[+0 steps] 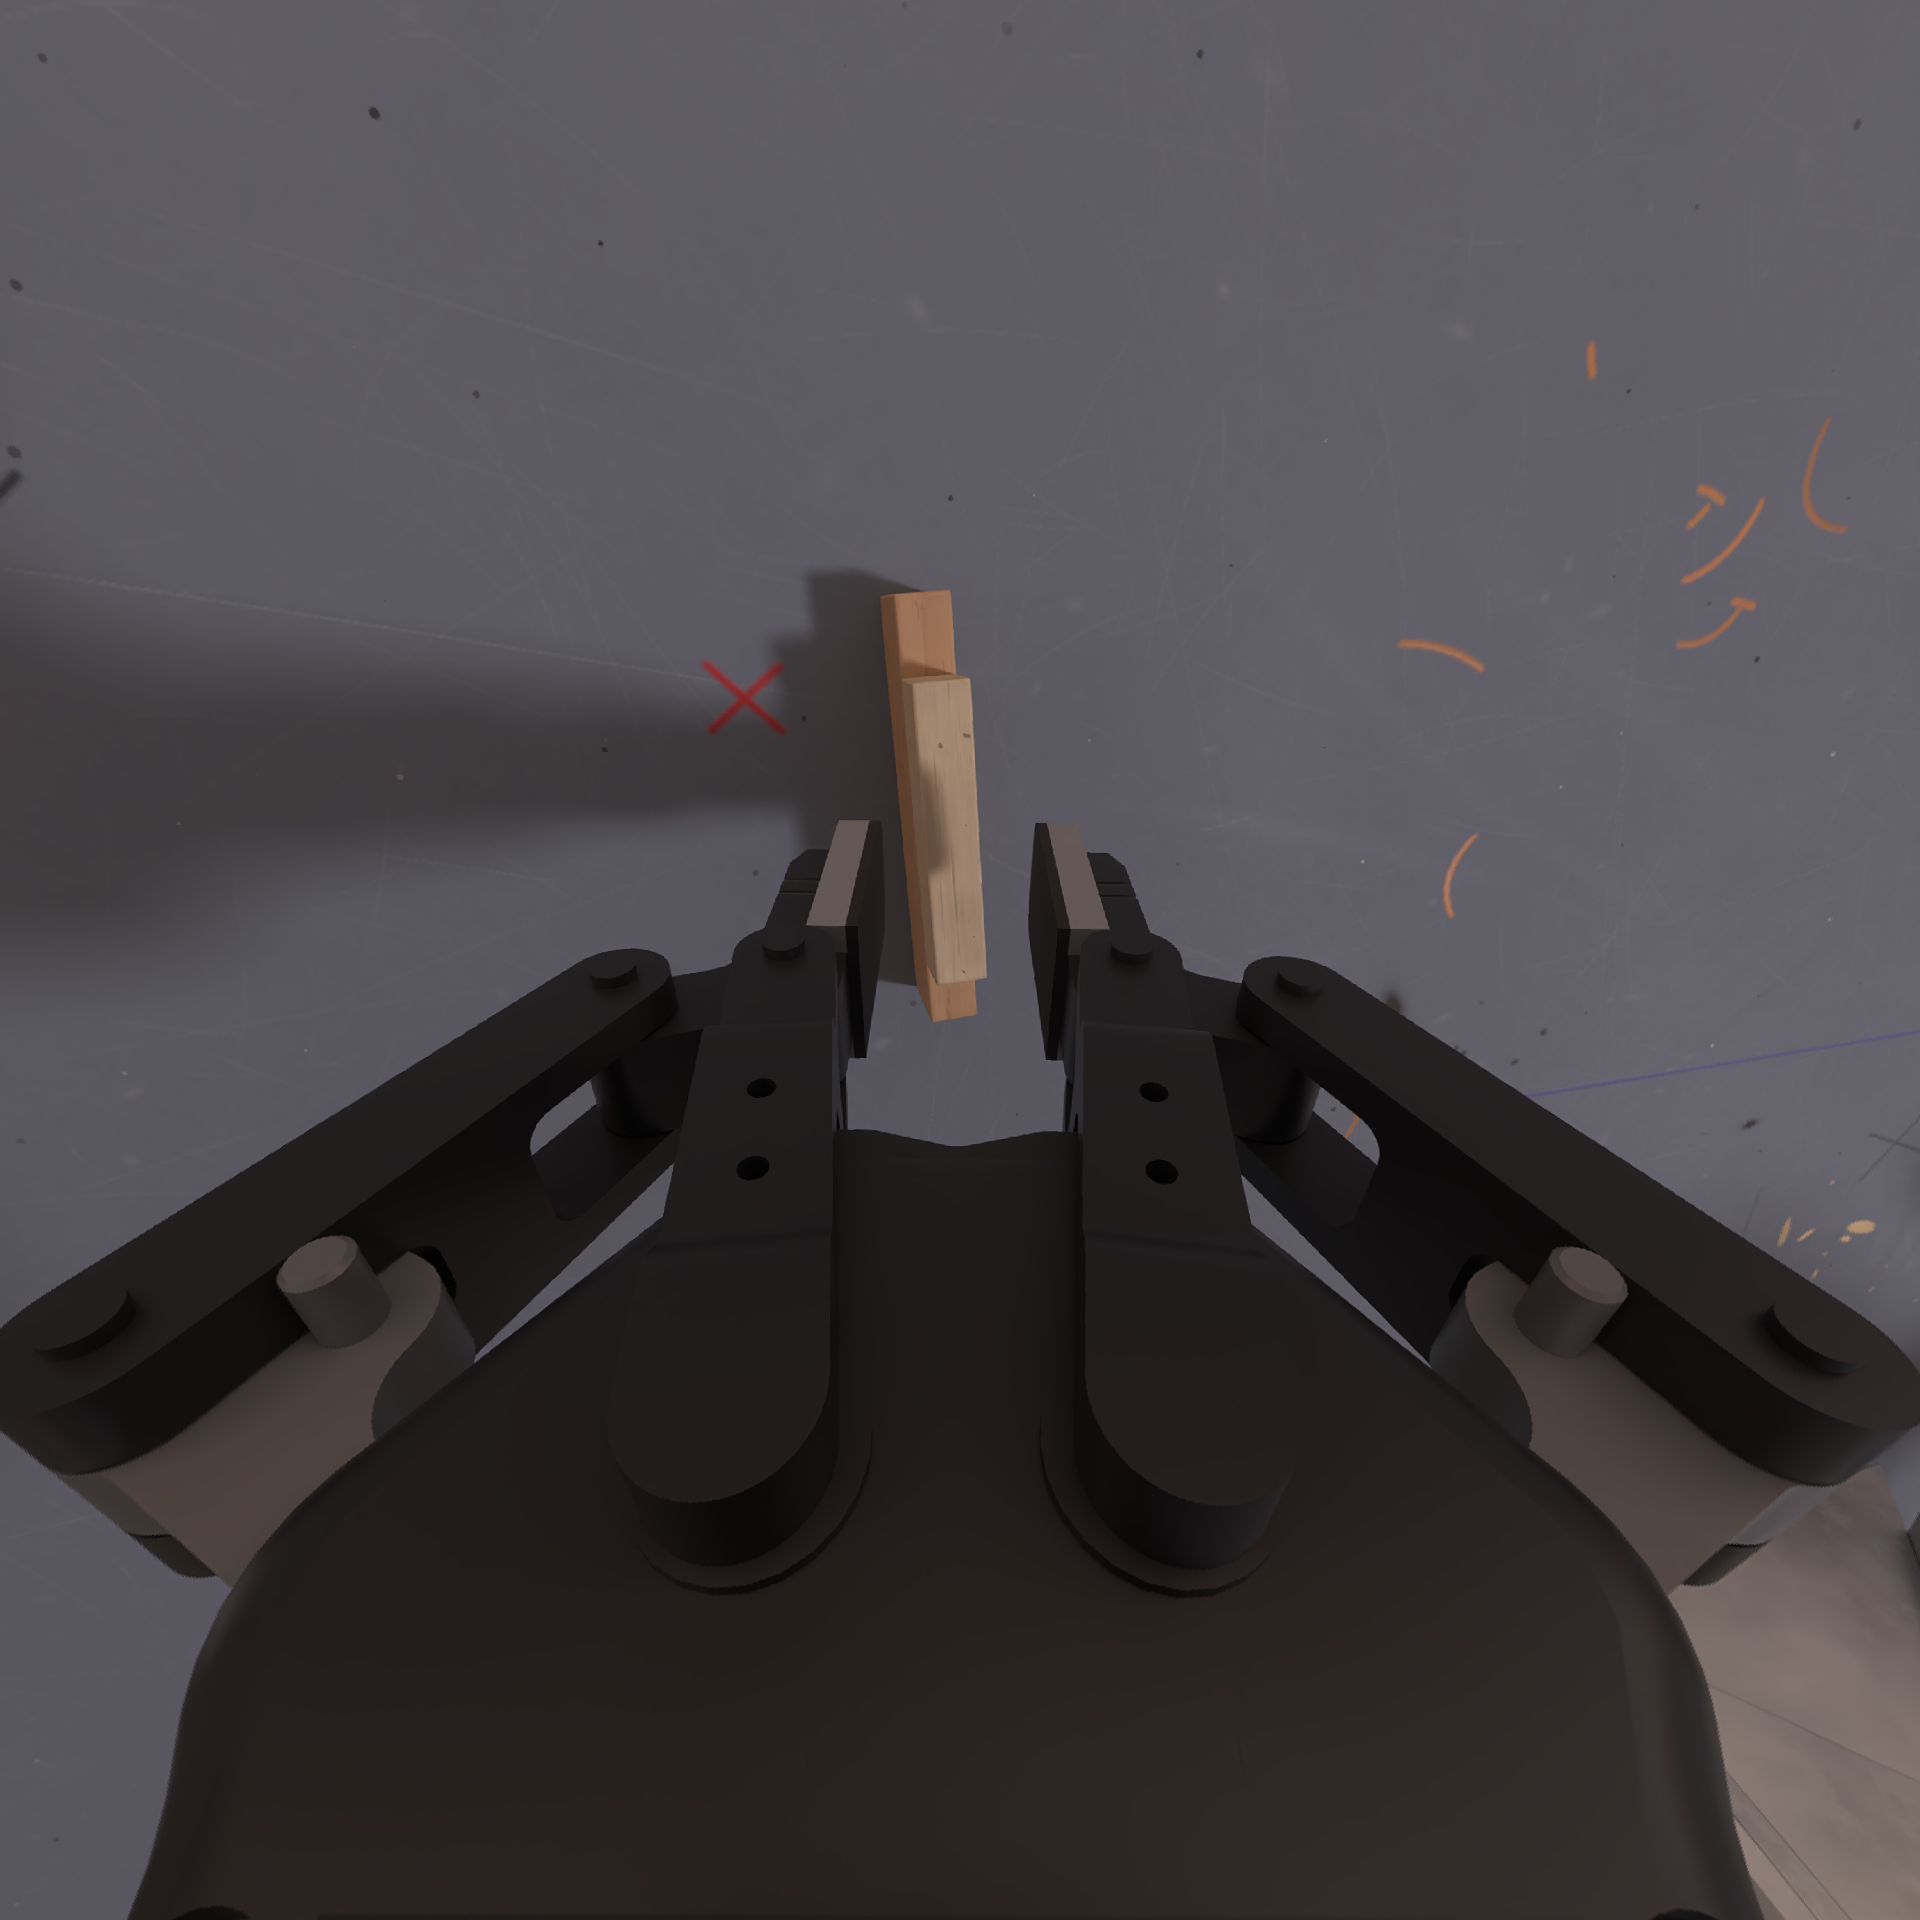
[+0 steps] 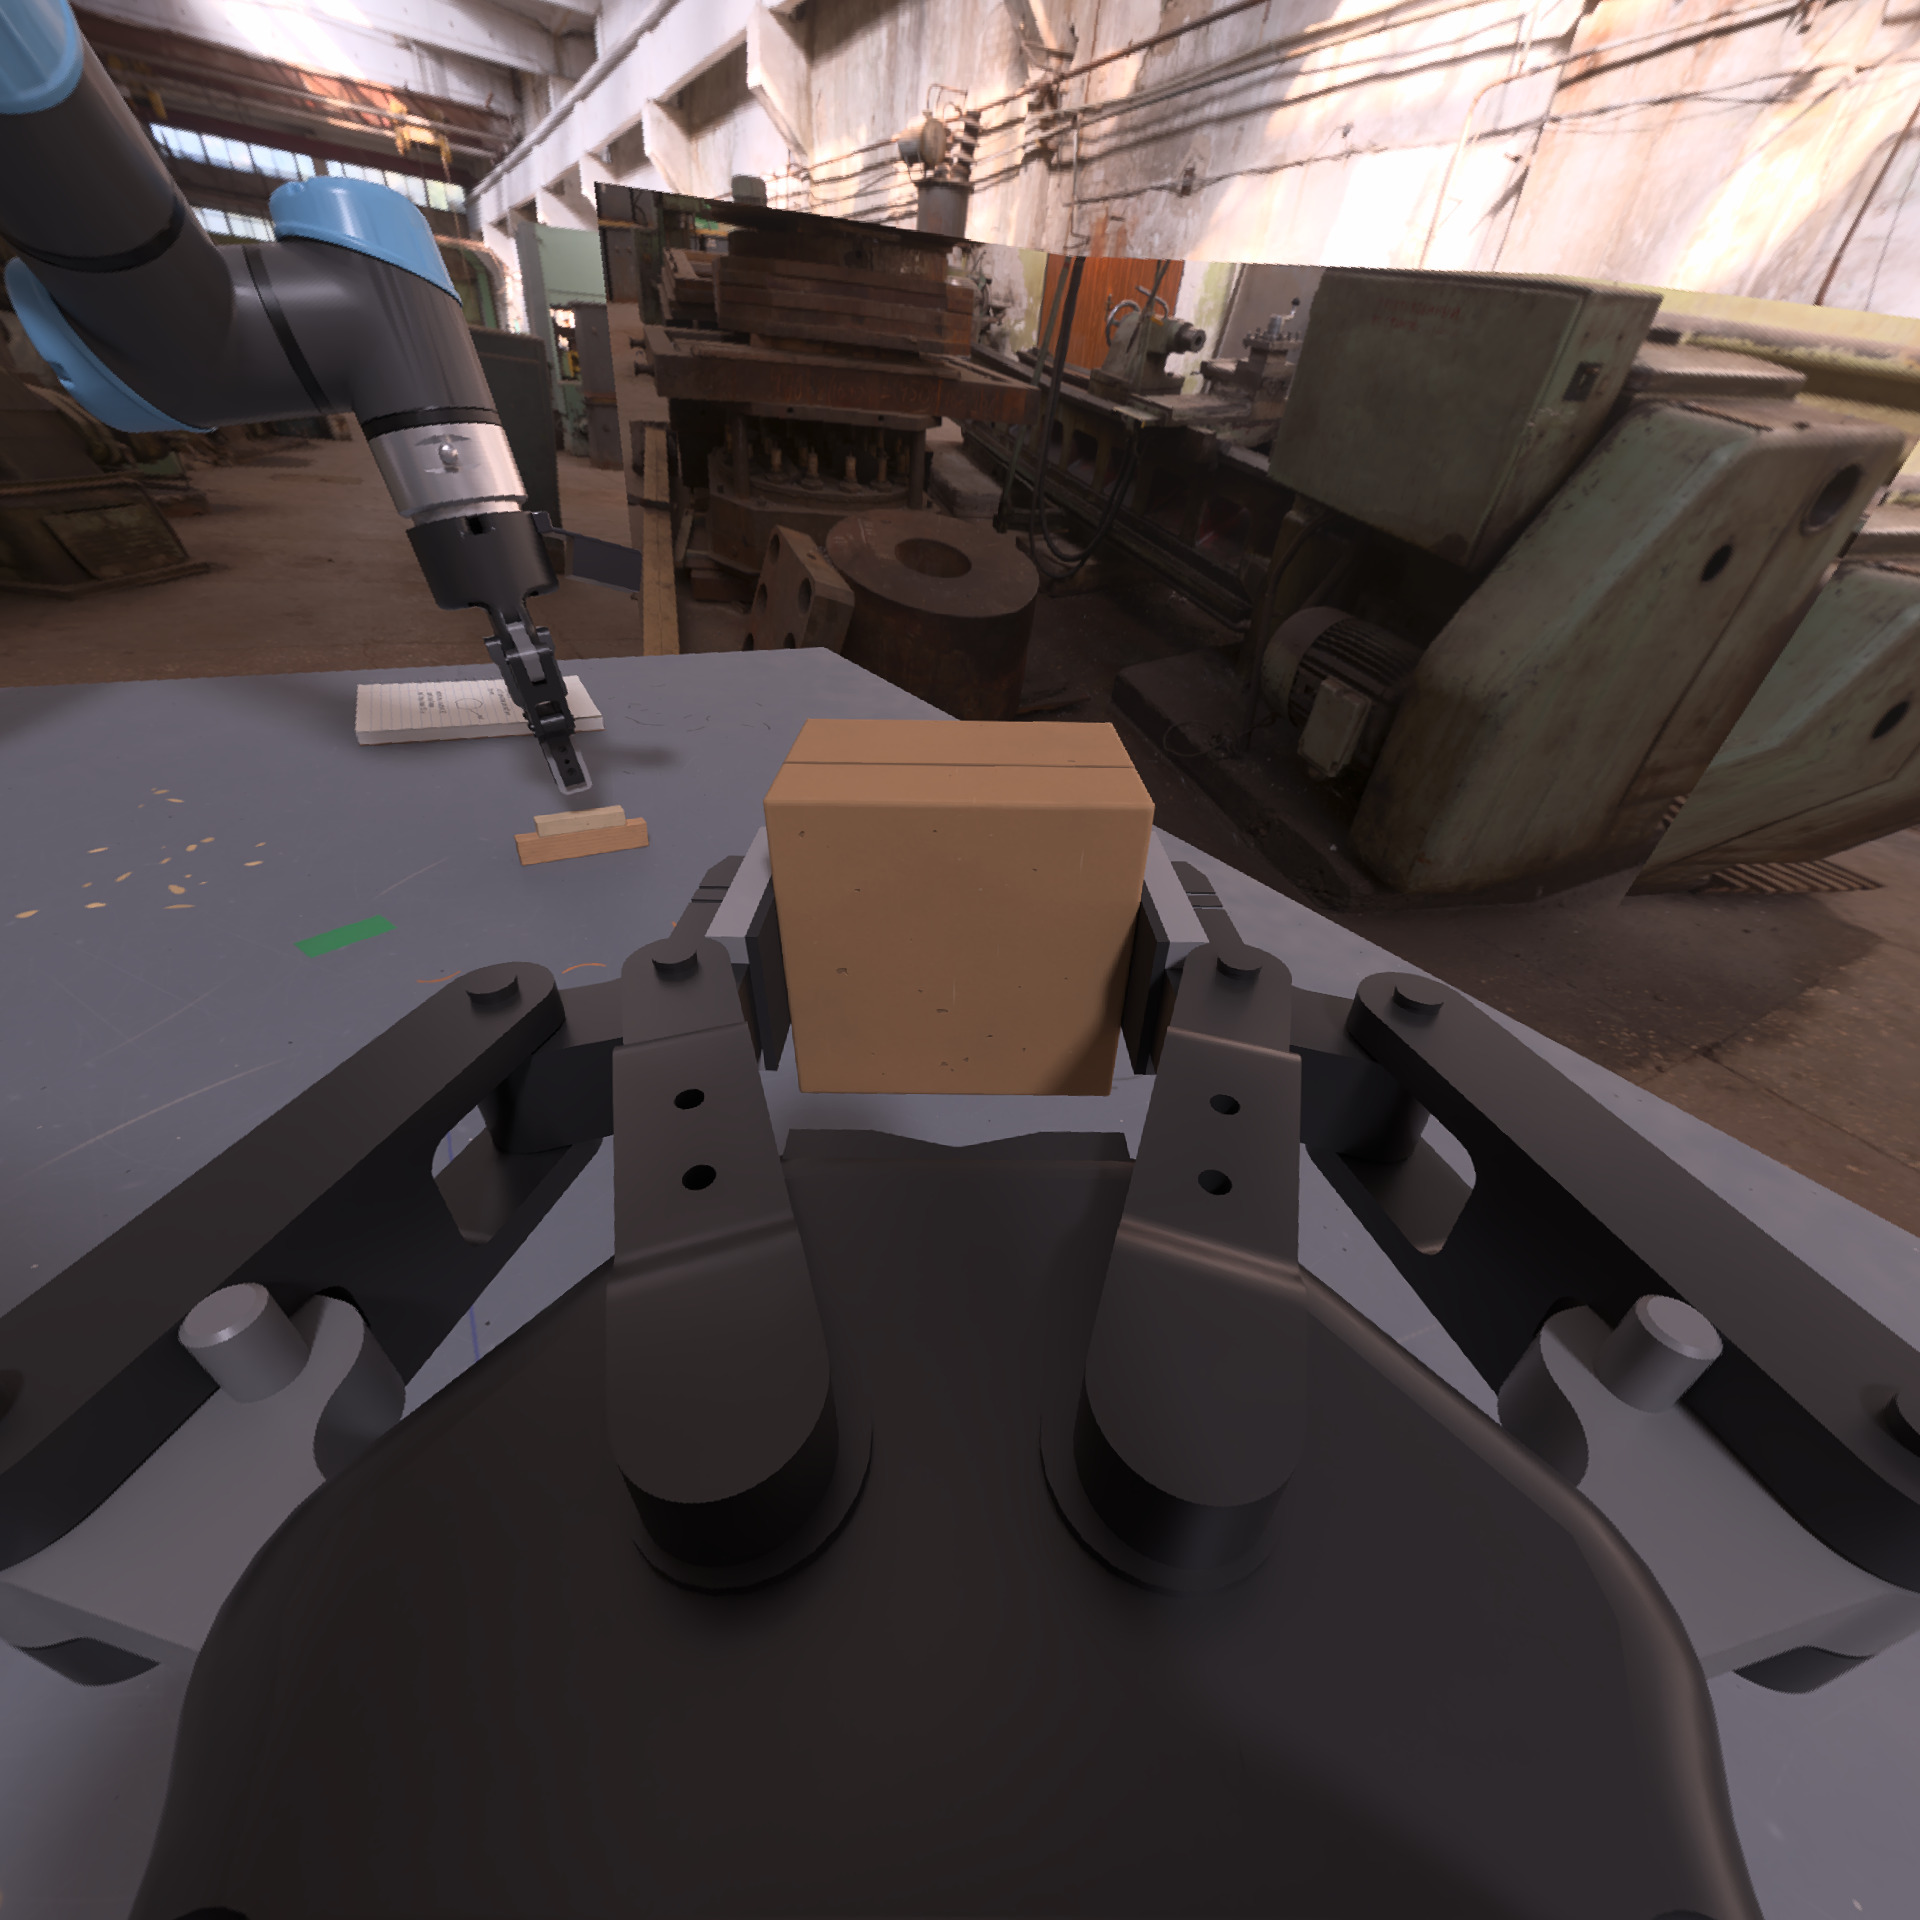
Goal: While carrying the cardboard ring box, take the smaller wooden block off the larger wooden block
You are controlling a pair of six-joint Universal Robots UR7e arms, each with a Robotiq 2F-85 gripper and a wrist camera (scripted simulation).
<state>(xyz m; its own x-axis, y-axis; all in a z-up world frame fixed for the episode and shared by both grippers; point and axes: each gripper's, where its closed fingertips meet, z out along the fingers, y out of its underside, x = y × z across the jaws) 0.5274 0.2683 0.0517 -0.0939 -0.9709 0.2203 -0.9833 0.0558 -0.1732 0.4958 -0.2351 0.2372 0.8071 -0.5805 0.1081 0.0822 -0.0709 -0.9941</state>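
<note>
The right gripper [image 2: 954, 935] is clamped on the box [image 2: 954, 914], a pad pressed to each side, and holds it clear above the table [image 2: 260, 1039], so the carrying half of the task is in hand. The unstacking half has not begun: the small block [image 1: 943, 826] lies flat along the top of the large block [image 1: 916, 634], near the far left of the table in the right wrist view, just in front of a white notepad [image 2: 436, 712]. The left gripper [image 1: 954, 914] hangs above the pair with its jaws apart, one finger to each side of the stack and neither touching it. A red cross [image 1: 744, 698] is marked on the table just beside the blocks. The step appears to be the approach for the grasp. Next, the left gripper would likely need to descend only as far as the small block, close across its narrow width without catching the large one, then lift straight up, while the right keeps its grip on the box steady.
</note>
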